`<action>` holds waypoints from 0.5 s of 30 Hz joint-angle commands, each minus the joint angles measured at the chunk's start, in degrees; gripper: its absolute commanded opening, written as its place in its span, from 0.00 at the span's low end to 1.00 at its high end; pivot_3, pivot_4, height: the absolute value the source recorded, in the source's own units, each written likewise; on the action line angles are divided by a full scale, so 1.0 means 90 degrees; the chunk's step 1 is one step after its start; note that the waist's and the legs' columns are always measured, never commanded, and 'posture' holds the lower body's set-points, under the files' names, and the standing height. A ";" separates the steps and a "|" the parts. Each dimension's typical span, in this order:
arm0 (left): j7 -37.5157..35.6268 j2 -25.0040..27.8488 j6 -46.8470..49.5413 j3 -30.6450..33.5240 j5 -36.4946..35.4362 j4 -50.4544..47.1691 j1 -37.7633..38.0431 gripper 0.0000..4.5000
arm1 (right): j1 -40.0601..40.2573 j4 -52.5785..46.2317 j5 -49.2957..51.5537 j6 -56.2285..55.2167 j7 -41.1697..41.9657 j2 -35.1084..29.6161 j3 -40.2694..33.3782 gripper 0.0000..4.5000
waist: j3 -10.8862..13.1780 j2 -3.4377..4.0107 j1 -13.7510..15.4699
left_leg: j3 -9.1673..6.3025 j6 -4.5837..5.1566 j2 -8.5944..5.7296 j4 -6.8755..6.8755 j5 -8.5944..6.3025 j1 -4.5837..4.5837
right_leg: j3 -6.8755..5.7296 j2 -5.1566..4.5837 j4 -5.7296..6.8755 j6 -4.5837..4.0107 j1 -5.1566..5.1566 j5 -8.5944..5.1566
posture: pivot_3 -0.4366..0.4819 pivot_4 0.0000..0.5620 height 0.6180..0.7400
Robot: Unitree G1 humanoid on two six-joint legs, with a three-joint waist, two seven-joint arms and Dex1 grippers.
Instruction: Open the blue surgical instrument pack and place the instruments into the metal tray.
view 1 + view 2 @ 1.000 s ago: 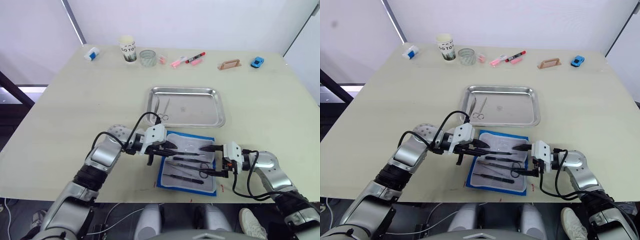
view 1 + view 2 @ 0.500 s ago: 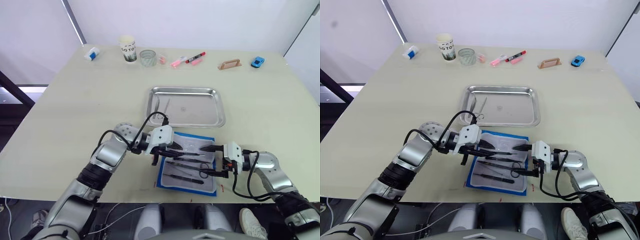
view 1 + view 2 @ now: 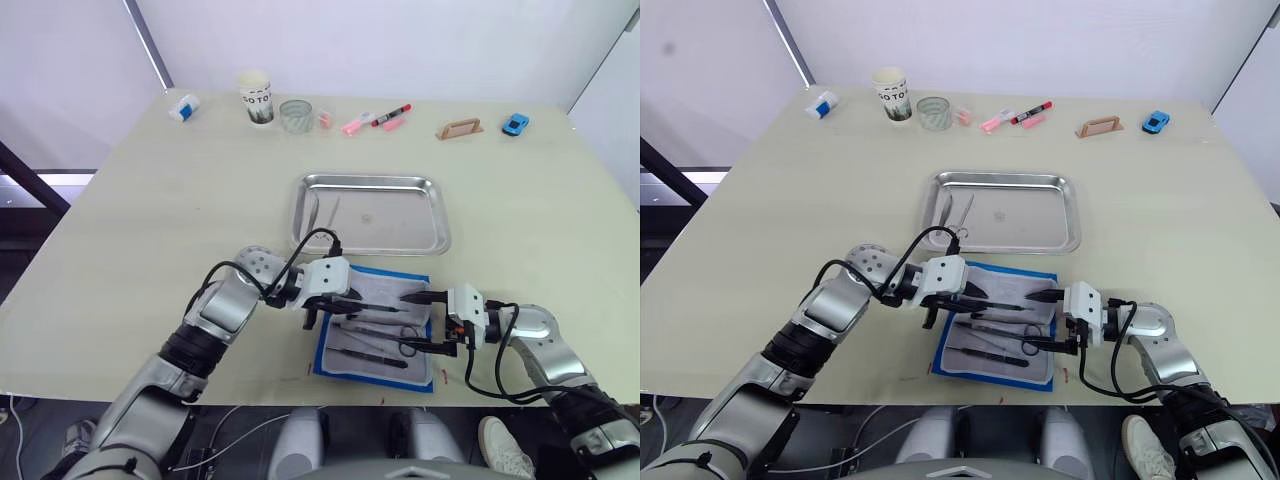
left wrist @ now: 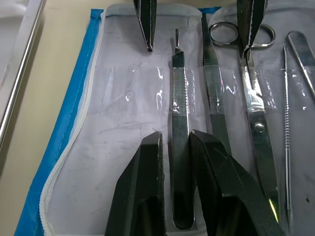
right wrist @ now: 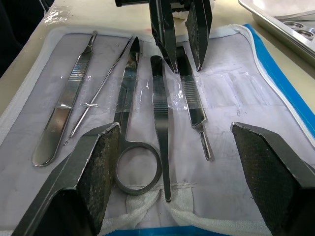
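The blue surgical instrument pack [image 3: 345,348] lies open near the table's front edge, its pale lining up. Several steel instruments lie under its clear loops, among them scissors [image 5: 129,105], tweezers [image 5: 160,118] and a thin probe [image 5: 101,91]. My left gripper [image 4: 174,137] is low over the pack's left part. It is open only narrowly, its fingers [image 4: 142,187] straddling a flat steel handle [image 4: 179,123] that still lies in the loops. My right gripper [image 3: 420,322] stands wide open at the pack's right edge, holding nothing. The metal tray [image 3: 425,215] sits just beyond the pack with one pair of scissors [image 3: 958,215] at its left end.
Along the far edge stand a paper cup [image 3: 255,97], a small glass [image 3: 295,115], pink and red markers [image 3: 372,120], a wooden holder [image 3: 459,129], a blue toy car [image 3: 514,124] and a white-blue item [image 3: 183,108]. The table's front edge runs close in front of the pack.
My left gripper has slid right, further over the open pack, and now straddles the flat steel handle. The right gripper has stayed still and open.
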 commanded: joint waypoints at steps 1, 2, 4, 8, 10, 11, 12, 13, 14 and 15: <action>0.0024 -0.0068 -0.0114 -0.0180 0.0149 0.0026 -0.0052 0.22 | 0.0351 0.0566 -0.0654 0.0368 -0.0130 -0.0214 0.0233 0.83 | -0.0001 0.0000 0.0002 | 0.0000 0.0000 0.0000 0.0000 0.0000 0.0001 | 0.0000 0.0000 0.0000 0.0000 0.0000 0.0000 | 0.48 0.27 1.00; 0.0023 -0.0090 -0.0127 -0.0190 0.0163 0.0039 -0.0049 0.22 | 0.0351 0.0563 -0.0654 0.0373 -0.0133 -0.0213 0.0233 0.83 | -0.0003 0.0000 0.0002 | 0.0000 0.0000 0.0000 0.0000 0.0000 0.0001 | 0.0000 0.0000 0.0000 0.0000 0.0000 0.0000 | 0.48 0.27 1.00; 0.0002 -0.0119 -0.0226 -0.0218 0.0212 0.0107 -0.0057 0.22 | 0.0352 0.0559 -0.0655 0.0379 -0.0135 -0.0213 0.0233 0.83 | -0.0005 -0.0001 0.0003 | 0.0000 0.0000 0.0000 0.0000 0.0000 0.0001 | 0.0000 0.0000 0.0000 0.0000 0.0000 0.0000 | 0.48 0.27 1.00; -0.0100 -0.0197 -0.0337 -0.0244 0.0220 0.0230 -0.0117 0.22 | 0.0358 0.0543 -0.0655 0.0397 -0.0139 -0.0220 0.0232 0.83 | -0.0011 -0.0002 0.0005 | 0.0000 0.0000 0.0000 0.0000 0.0000 0.0001 | 0.0000 0.0000 0.0000 0.0000 0.0001 0.0000 | 0.48 0.27 1.00; -0.0139 -0.0216 -0.0332 -0.0275 0.0244 0.0295 -0.0171 0.22 | 0.0362 0.0536 -0.0655 0.0404 -0.0143 -0.0221 0.0231 0.83 | -0.0014 -0.0002 0.0006 | 0.0000 0.0000 0.0000 0.0000 0.0000 0.0001 | 0.0000 0.0000 0.0000 0.0000 0.0001 0.0000 | 0.48 0.27 1.00; -0.0143 -0.0220 -0.0361 -0.0290 0.0269 0.0331 -0.0192 0.22 | 0.0365 0.0534 -0.0655 0.0405 -0.0147 -0.0219 0.0231 0.83 | -0.0014 -0.0001 0.0005 | 0.0000 0.0000 0.0000 0.0000 0.0000 0.0001 | 0.0000 0.0000 0.0000 0.0000 0.0001 0.0000 | 0.48 0.27 1.00; -0.0168 -0.0214 -0.0391 -0.0310 0.0290 0.0360 -0.0209 0.22 | 0.0367 0.0534 -0.0655 0.0405 -0.0150 -0.0218 0.0231 0.83 | -0.0016 0.0000 0.0005 | 0.0000 0.0000 0.0000 0.0000 0.0000 0.0001 | 0.0000 0.0000 0.0000 0.0000 0.0001 0.0000 | 0.48 0.27 1.00; -0.0197 -0.0203 -0.0423 -0.0328 0.0315 0.0388 -0.0221 0.22 | 0.0369 0.0534 -0.0656 0.0404 -0.0152 -0.0217 0.0232 0.83 | -0.0018 0.0001 0.0005 | 0.0001 0.0000 0.0000 0.0000 0.0000 0.0001 | 0.0000 0.0000 0.0000 0.0000 0.0001 0.0000 | 0.48 0.27 1.00; -0.0215 -0.0199 -0.0438 -0.0334 0.0328 0.0413 -0.0228 0.22 | 0.0371 0.0533 -0.0657 0.0402 -0.0155 -0.0215 0.0232 0.83 | -0.0023 0.0004 0.0005 | 0.0001 0.0000 0.0000 0.0000 0.0000 0.0001 | 0.0000 0.0000 0.0000 0.0000 0.0001 0.0000 | 0.48 0.27 1.00; -0.0225 -0.0200 -0.0455 -0.0331 0.0335 0.0444 -0.0238 0.22 | 0.0373 0.0531 -0.0655 0.0403 -0.0156 -0.0213 0.0232 0.83 | -0.0027 0.0004 0.0005 | 0.0001 0.0000 -0.0001 0.0000 0.0000 0.0001 | 0.0000 0.0000 0.0000 0.0000 0.0001 0.0000 | 0.48 0.27 1.00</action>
